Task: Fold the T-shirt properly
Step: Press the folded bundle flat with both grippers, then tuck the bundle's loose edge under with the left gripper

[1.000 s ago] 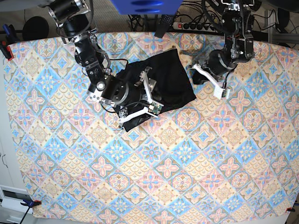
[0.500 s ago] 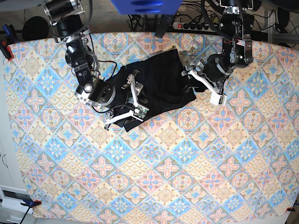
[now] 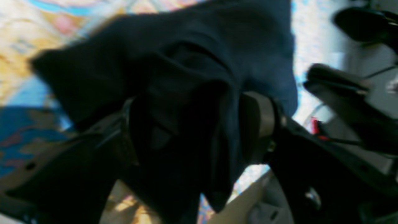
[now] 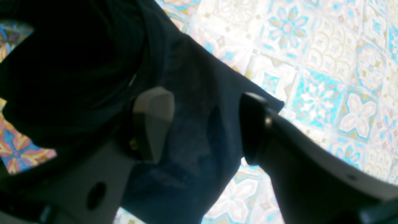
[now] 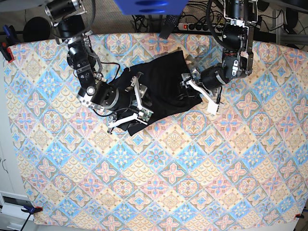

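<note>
Base view shows the patterned tablecloth covering the table, with the black T-shirt lying bunched near its far middle, between the two arms. The right gripper stands with jaws spread wide astride the shirt's near-left edge. The left gripper is also spread at the shirt's right edge; its blurred wrist view seems to show cloth between the fingers.

The T-shirt lies bunched on the table, toward its far edge. The right gripper straddles its left end, the left gripper its right edge, cloth between each one's fingers.
</note>
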Tool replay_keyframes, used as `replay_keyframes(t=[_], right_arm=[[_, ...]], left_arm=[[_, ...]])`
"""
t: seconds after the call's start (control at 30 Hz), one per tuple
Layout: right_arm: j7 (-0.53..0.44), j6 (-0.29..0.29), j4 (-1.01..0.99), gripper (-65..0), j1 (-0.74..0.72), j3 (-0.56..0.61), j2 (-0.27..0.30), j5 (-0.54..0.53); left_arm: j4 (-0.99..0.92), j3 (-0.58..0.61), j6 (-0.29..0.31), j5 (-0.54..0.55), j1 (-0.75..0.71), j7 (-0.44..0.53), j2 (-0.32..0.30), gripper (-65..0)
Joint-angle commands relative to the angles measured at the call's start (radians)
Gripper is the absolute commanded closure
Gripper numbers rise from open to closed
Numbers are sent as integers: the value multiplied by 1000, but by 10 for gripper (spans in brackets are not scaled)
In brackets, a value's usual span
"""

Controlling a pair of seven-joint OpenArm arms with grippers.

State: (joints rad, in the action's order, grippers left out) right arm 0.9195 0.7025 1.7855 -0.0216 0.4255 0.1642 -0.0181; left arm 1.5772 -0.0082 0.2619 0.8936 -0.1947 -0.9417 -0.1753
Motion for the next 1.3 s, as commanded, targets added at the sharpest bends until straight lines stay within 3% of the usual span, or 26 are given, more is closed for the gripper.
replay_keyframes(t=[0.0, 0.4, 0.73, 0.87, 1.0, 1.13, 1.27], right_arm=[[-20, -4, 20, -352, -19, -3, 1, -10], [-20, -4, 10, -352, -25, -3, 1, -12], [-20, -4, 10, -352, -25, -3, 1, -12], [-20, -4, 10, -352, -25, -3, 1, -12], [-20, -4, 14, -352, -24, -3, 2, -12], [-20, -4, 18, -352, -24, -3, 13, -12], [-20, -4, 18, -352, -24, -3, 13, -12]], left_arm=[[18, -5, 7, 26, 8, 11, -8, -414], [-34, 0, 7, 54, 14, 10, 1, -414], [-136, 0, 7, 54, 76, 11, 44, -410], [-186, 1, 7, 55, 107, 11, 50, -280], [-185, 0, 7, 55, 110, 11, 50, -16], [-183, -5, 7, 60, 107, 11, 43, 0], [-160, -8, 7, 134, 94, 11, 3, 0]])
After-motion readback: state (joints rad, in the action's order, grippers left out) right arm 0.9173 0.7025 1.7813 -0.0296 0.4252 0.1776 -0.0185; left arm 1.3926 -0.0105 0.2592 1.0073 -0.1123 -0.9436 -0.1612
